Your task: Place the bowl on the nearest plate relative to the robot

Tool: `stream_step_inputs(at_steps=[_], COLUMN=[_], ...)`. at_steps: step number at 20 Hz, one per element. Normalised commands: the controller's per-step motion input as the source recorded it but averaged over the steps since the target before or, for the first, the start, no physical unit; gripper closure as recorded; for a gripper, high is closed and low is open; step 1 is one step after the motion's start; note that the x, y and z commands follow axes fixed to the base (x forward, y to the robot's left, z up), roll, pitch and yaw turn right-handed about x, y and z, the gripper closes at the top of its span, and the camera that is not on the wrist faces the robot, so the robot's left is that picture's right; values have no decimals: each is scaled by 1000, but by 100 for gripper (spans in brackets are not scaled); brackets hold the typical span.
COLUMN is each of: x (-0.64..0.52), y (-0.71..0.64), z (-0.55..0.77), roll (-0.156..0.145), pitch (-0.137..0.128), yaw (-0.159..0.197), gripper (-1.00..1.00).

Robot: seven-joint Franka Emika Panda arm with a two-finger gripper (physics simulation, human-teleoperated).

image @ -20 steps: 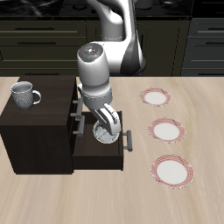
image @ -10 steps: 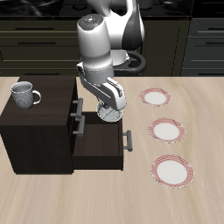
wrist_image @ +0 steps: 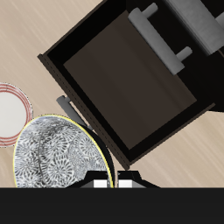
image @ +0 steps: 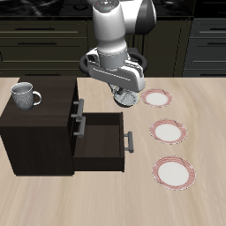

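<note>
My gripper (image: pixel 125 92) is shut on the rim of the bowl (image: pixel 130 99), a small grey-white bowl with a dark pattern inside. It holds the bowl in the air above the table, just past the open drawer's edge. Three white plates with pink-red striped rims lie in a row. The plate farthest back (image: pixel 159 98) is beside the held bowl. Two more lie toward the table's front edge, the middle plate (image: pixel 168 132) and the front plate (image: pixel 174 173). In the wrist view the bowl (wrist_image: pixel 59 156) sits at my gripper (wrist_image: pixel 114 182), with one plate (wrist_image: pixel 9 112) partly shown beside it.
A dark cabinet (image: pixel 40 132) stands on the table with its lower drawer (image: pixel 101 146) pulled open; the drawer's inside (wrist_image: pixel 131 83) holds nothing. A grey handled mug (image: pixel 25 95) stands on the cabinet top. Dark kitchen cabinets run behind the table.
My gripper has risen out of the open drawer with the bowl in it and has moved back and toward the row of plates.
</note>
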Motion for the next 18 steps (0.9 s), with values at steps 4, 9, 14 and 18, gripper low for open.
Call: stream_step_inputs(at_steps=[4,9,14,18], x=[-170,-198,-123,89], y=[299,325,253,91], z=[173,263,330,5], roll=[-41,-46,-64,-36], pitch=[-18,-71,-94,20], yaw=[236,309,323,146], gripper=[100,100,100,100])
